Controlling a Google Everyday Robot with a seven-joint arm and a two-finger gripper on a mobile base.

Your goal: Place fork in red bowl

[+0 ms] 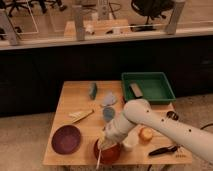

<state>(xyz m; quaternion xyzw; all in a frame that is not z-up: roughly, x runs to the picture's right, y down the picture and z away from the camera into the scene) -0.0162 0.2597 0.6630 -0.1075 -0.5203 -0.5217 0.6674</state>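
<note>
Gripper [103, 144] low over the red bowl [111, 152] at the table's [75, 95] front edge, clamped on the fork [99, 157]. Fork hangs near-upright from the fingers, lower end past the bowl's front rim. Purple dish [66, 139] left of bowl. Green tray [149, 86] at far right corner.

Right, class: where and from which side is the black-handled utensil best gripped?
Probably mid-handle, from above, jaws across it: the black-handled utensil lies flat on the table, long and narrow. The gripper, over the red bowl, is shut on the fork.
</note>
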